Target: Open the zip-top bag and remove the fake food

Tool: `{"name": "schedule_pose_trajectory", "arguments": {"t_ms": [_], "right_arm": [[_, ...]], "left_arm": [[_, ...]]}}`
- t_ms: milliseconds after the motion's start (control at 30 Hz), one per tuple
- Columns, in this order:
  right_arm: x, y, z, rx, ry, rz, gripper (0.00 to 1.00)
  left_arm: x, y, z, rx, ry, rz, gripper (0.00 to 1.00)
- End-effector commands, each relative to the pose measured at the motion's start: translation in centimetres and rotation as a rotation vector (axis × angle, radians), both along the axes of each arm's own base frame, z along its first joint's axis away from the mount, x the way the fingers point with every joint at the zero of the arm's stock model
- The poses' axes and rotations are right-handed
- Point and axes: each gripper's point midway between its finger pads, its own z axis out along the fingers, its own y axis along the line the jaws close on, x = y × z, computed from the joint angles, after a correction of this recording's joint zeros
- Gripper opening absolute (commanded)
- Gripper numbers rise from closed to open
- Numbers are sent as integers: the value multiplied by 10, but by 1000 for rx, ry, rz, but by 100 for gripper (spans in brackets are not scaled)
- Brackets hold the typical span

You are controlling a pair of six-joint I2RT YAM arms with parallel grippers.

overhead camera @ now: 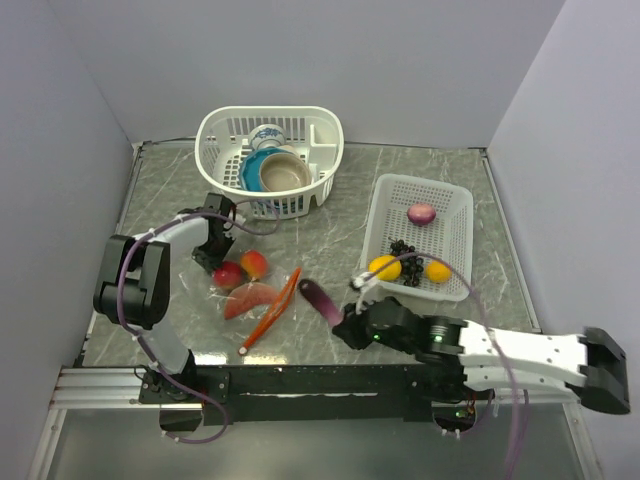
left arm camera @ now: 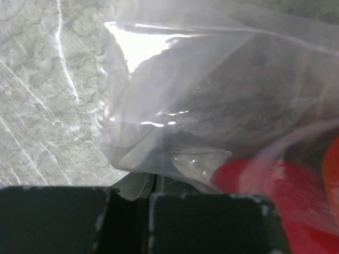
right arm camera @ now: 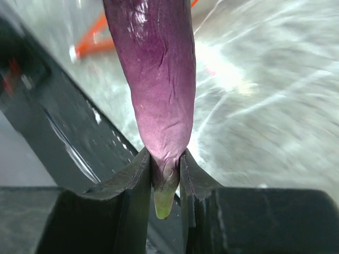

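Top external view, nearest first: the right gripper [overhead camera: 347, 320] held one glossy purple plastic eggplant [overhead camera: 318, 298]. The right wrist view showed its jaws narrow, clamped on the eggplant's stem end.

Left of it, on the grey marbled table [overhead camera: 340, 215], lay one clear crinkly zip-top bag [overhead camera: 262, 300] with a red-orange zip strip. It had three red fake-food pieces [overhead camera: 228, 274] inside.

The left gripper [overhead camera: 218, 248] sat at the bag's far-left corner. In the left wrist view its black fingers [left arm camera: 53, 222] were almost together, pinching the plastic film.

Farther right, one white slotted tray [overhead camera: 462, 210] held four pieces: a yellow lemon [overhead camera: 384, 267], an orange [overhead camera: 437, 270], dark grapes [overhead camera: 403, 248] and a purple onion [overhead camera: 422, 213].

Farthest back, one white basket [overhead camera: 325, 125] held three dishes.
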Motion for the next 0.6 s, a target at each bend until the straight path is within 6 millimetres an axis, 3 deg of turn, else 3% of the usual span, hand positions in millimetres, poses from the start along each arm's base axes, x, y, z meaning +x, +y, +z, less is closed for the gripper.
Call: {"name": "schedule_pose_trajectory", "arguments": {"t_ms": [0,67,100,167,200,367,400,467,567], "right_arm": [[29,-49,41,172,-2,-368,0],[52,-81,56,184,-81,-544,0],[62,-96,73,231,-102,-635,0],[81,-130,81,196,-173,-799,0],[87,-137,88,176,-199,-838,4],[122,-183,83,-17,-244,-1077,12],[127,-184,78,-62,-234,-1088,26],[142,-189,75,-70,-216,-1117,38],[156,-176,69,-90,-192,-1062,91]], "left_arm": [[-3,-8,8,-35,-16,-25,1],[-7,-13,9,-49,-5,-27,1],[-10,-16,8,-58,0,-31,1],[-12,-25,11,-75,0,-48,1],[-17,-28,11,-89,13,-51,1],[-31,-45,8,-127,42,-87,1],[-33,-46,8,-134,45,-91,1],[-37,-47,4,-136,56,-93,1],[-39,-47,2,-136,58,-97,1]]}}
